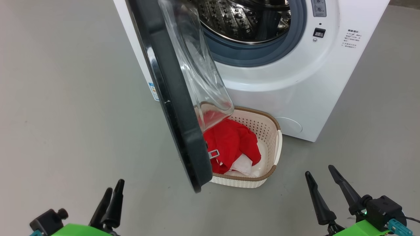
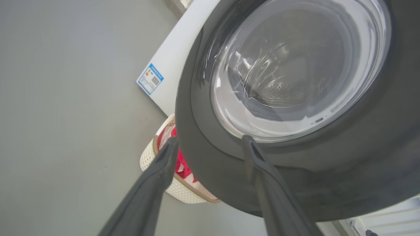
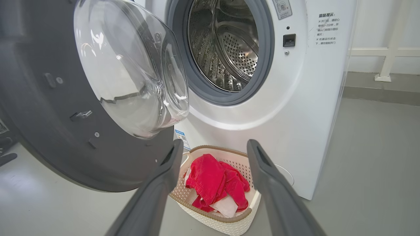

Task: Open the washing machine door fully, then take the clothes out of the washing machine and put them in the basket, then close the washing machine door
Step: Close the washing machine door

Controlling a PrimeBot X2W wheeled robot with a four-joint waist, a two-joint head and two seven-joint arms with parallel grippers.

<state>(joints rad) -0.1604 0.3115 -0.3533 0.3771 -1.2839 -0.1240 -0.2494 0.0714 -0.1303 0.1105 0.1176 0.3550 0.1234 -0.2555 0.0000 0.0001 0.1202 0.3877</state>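
Observation:
The white washing machine (image 1: 295, 85) stands ahead with its door (image 1: 174, 98) swung wide open, black rim edge-on toward me and its clear glass bowl (image 3: 131, 72) bulging out. Its steel drum (image 3: 226, 49) looks bare inside. The red clothes (image 1: 233, 144) with white patches lie in the cream basket (image 1: 272, 137) on the floor, right below the door opening. My left gripper (image 1: 113, 191) is open low at the left, facing the door's outer face (image 2: 295, 170). Low at the right, my right gripper (image 1: 320, 173) is open, with the basket (image 3: 213, 213) beyond its fingers.
Grey floor (image 1: 65, 98) spreads wide on both sides of the machine. A blue label sticker (image 2: 150, 78) sits on the machine's left side. A white rail and wall (image 3: 387, 52) stand behind the machine to the right.

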